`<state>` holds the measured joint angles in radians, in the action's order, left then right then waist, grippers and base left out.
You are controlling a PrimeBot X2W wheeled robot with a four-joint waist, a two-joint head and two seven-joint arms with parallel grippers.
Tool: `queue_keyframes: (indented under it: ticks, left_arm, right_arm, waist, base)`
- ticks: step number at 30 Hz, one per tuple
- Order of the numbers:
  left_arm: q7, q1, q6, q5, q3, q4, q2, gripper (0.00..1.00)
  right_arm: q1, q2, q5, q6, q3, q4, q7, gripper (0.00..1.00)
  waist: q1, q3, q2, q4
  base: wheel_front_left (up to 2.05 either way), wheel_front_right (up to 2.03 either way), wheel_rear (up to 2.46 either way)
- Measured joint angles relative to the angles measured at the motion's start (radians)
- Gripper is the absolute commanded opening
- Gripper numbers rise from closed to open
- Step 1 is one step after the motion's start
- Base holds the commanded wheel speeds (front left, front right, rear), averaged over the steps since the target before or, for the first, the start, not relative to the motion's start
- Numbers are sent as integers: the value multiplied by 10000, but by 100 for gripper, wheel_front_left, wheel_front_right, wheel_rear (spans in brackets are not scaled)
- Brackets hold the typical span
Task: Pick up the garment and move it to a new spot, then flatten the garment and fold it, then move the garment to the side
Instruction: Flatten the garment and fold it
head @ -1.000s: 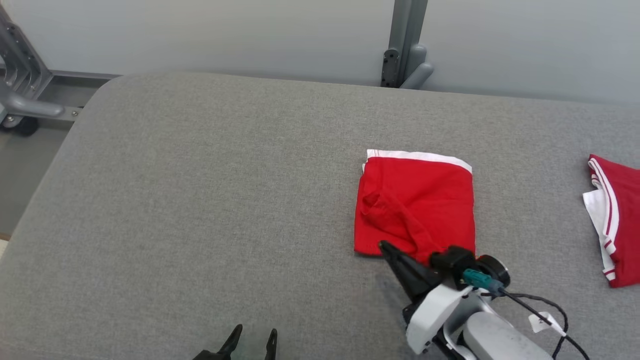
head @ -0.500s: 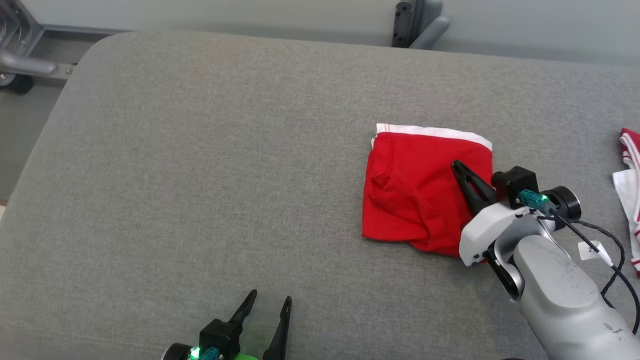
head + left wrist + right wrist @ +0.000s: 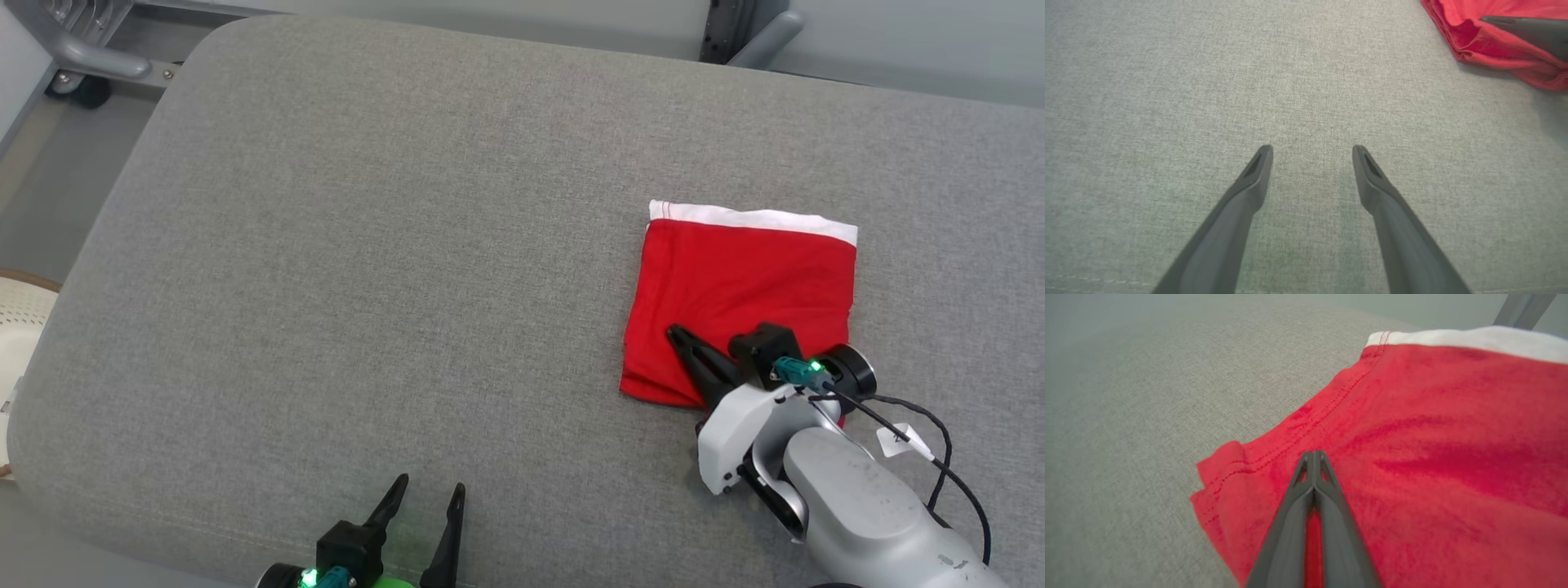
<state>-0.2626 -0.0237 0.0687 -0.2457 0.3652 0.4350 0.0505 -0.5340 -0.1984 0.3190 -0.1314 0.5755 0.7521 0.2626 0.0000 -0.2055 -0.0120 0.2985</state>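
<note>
Seeing garment (image 3: 743,302) folded to a rough red square, white band (image 3: 751,216) on the far edge, lying right of centre on the grey pad (image 3: 367,245). Reading right gripper (image 3: 676,333) as pressed shut, tips lying on top of the cloth by its near-left corner (image 3: 1216,473); can't make out any fabric pinched between them. Reading left gripper (image 3: 429,483) as spread wide, holding nothing, at the pad's near edge, well apart from the cloth.

Main risk, as a judgement: dragging with shut tips on the top layer only, so peeling or bunching the fold instead of shifting the whole stack. Near-left corner lumpy, layers offset, likely to catch first. Also possible: pressing too hard and snagging the pad weave.

Around: metal frame (image 3: 90,57) past the far-left corner, post (image 3: 739,33) behind the far edge, pale woven thing (image 3: 20,327) at the left, can't tell what. No obstacle seen on the pad beside the cloth.
</note>
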Motion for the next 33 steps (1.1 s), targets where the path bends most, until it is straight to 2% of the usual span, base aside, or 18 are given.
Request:
queue_keyframes:
  ticks: [14,17,20,21,22,23,24,28,33]
  left_arm:
    - [0,408,-73,-2,-86,-36,-2,100]
    - [0,673,-163,-2,-359,-63,-4,100]
    - [0,963,-251,67,-711,-253,8,100]
    - [0,1043,-257,100,-828,-385,13,100]
    - [0,1129,-263,115,-982,-531,19,100]
    - [0,1226,-316,155,-1174,-759,21,100]
    - [0,1279,-353,203,-1383,-953,25,100]
    - [0,1615,-443,512,-2023,-1628,69,100]
    - [-2,1867,-337,874,-2525,-2173,109,100]
  right_arm:
    - [675,418,671,0,1187,21,0,0]
    - [964,435,986,0,782,-420,0,0]
    - [1453,215,863,0,-33,-1325,2,0]
    - [1691,100,742,0,-353,-1645,2,35]
    - [1964,-19,560,0,-658,-1988,0,59]
    - [2245,-123,368,0,-1062,-2370,2,97]
    - [2503,-192,268,0,-1463,-2723,0,100]
    - [3553,-587,-384,0,-2888,-3919,2,100]
    - [4901,-650,-859,0,-4644,-4939,0,100]
  waist:
    - [0,556,0,-475]
    - [0,866,0,-594]
    - [0,1253,0,-752]
    - [0,1391,0,-812]
    - [0,1529,0,-876]
    - [0,1666,0,-950]
    - [0,1794,0,-1027]
    - [0,2231,0,-1398]
    - [0,2669,0,-1872]
  base:
    - [0,0,0]
    - [0,0,0]
    - [0,0,0]
    - [0,0,0]
    - [0,0,0]
    - [0,0,0]
    - [0,0,0]
    - [0,0,0]
    - [0,0,0]
